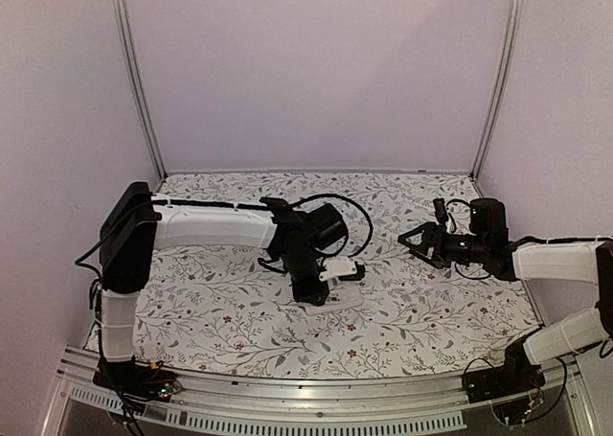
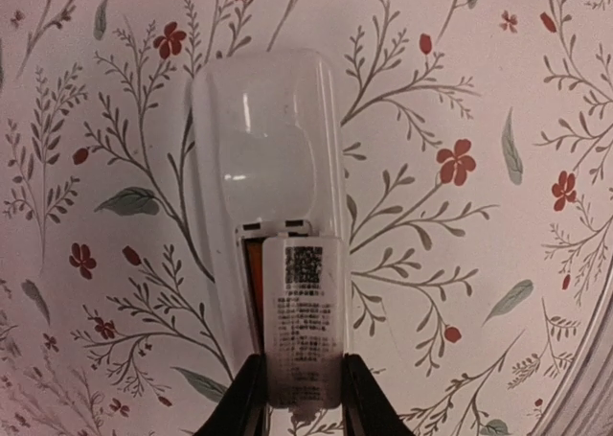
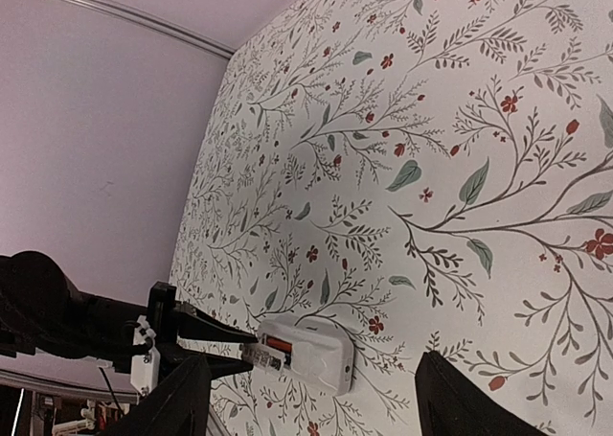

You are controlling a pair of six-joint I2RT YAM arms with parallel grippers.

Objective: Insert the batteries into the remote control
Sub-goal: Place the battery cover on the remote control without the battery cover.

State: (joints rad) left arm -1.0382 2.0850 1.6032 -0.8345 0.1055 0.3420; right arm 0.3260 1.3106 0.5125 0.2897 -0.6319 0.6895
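Observation:
The white remote control (image 2: 263, 139) lies face down on the floral cloth, its battery bay open at the near end. An orange-red battery (image 2: 255, 283) shows along the bay's left side, and again in the right wrist view as an orange strip (image 3: 279, 344). My left gripper (image 2: 304, 398) is shut on a white battery cover (image 2: 304, 311) with a printed label, held flat over the bay. My right gripper (image 1: 414, 241) hangs open and empty well to the right, pointing towards the remote (image 3: 321, 359).
The floral cloth (image 1: 421, 311) covers the table, with pale walls at the back and both sides. A metal rail (image 1: 316, 383) runs along the near edge. Cables loop behind the left wrist (image 1: 354, 216).

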